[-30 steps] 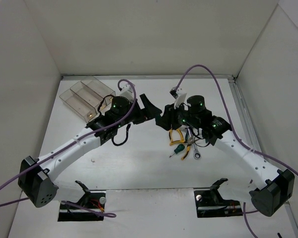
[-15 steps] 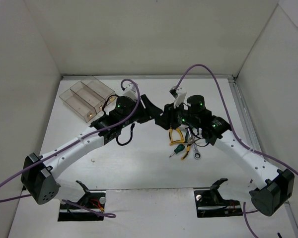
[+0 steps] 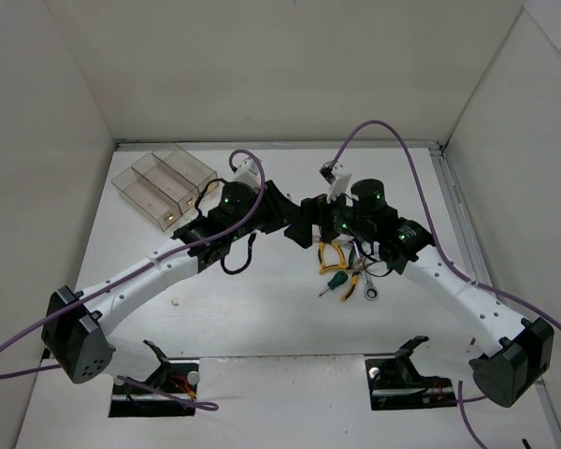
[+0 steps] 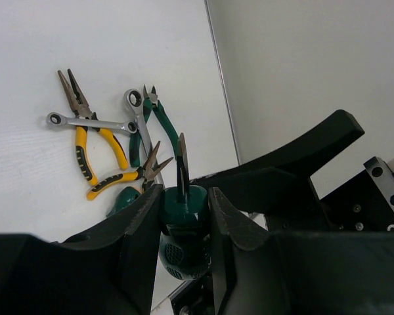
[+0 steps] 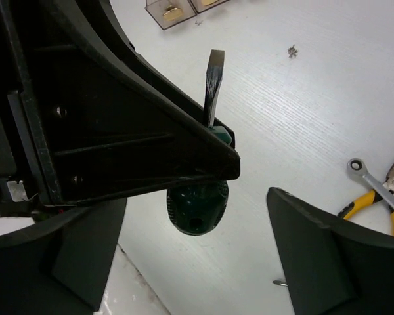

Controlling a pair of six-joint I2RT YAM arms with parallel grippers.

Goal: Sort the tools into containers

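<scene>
A stubby dark-green-handled screwdriver [image 4: 184, 216] hangs above the table, blade up, with my left gripper [image 4: 185, 194] shut on its handle. My right gripper [image 5: 197, 216] stands open around the same handle [image 5: 197, 211], its fingers apart from it. Both grippers meet at mid-table, left gripper [image 3: 293, 223] against right gripper [image 3: 310, 224]. The other tools lie in a pile [image 3: 351, 271]: yellow-handled pliers [image 4: 85, 144], silver wrenches [image 4: 92, 123] and another green screwdriver [image 3: 335, 281]. The clear containers [image 3: 164, 182] sit at the far left.
White walls close in the table on three sides. A metal rail [image 3: 453, 215] runs along the right edge. Purple cables [image 3: 393, 131] arch over both arms. A small speck [image 5: 292, 50] lies on the table near the bins.
My left gripper has closed on the screwdriver's handle while my right gripper has opened and let it go. The left arm has edged right.
</scene>
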